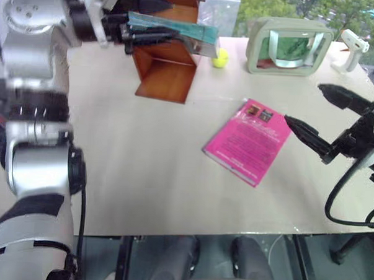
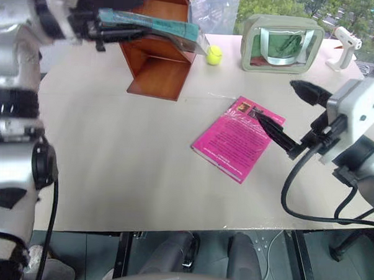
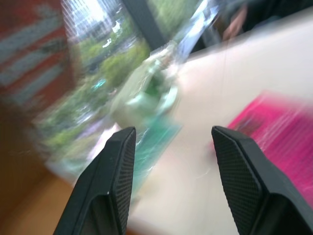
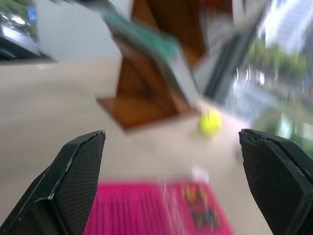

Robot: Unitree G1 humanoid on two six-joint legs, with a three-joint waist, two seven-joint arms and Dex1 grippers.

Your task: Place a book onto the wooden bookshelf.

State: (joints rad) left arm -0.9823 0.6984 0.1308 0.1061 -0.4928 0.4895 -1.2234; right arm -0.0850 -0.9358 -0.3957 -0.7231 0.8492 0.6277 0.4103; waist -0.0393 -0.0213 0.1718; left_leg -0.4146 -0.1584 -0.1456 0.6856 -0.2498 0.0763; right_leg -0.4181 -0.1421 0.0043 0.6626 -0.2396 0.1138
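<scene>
Book [image 1: 179, 29]: a large, thin teal-green paperback with a grey band near its far end; it lies nearly flat and slightly tilted, up at the wooden bookshelf, its far end sticking out past the shelf's right side above the table.
Bookshelf [image 1: 167, 77]: reddish-brown polished boards forming open box compartments, standing at the far left of the table; the lower compartment faces the camera.
Left gripper [image 1: 148, 34]: raised at the shelf, black fingers pointing along the book. From the left wrist view the fingers [image 3: 115, 181] stand apart with the teal cover just beside the left one; whether they grip the book cannot be told from the pictures.
Right gripper [image 2: 286, 113]: fingers spread wide, holding nothing, hovering level over the table's right side; its lower fingertip hangs above the far corner of the pink book.
Pink book [image 1: 248, 140]: magenta paperback lying flat mid-table, well apart from the shelf.
Yellow ball [image 1: 220, 58]: small, on the table just right of the shelf, beneath the book's overhanging end.
Green case [image 1: 289, 47]: beige-framed, standing upright at the far edge of the table.
White tool [image 1: 351, 48]: at the far right corner.
Table [image 1: 148, 175]: pale beige top.
</scene>
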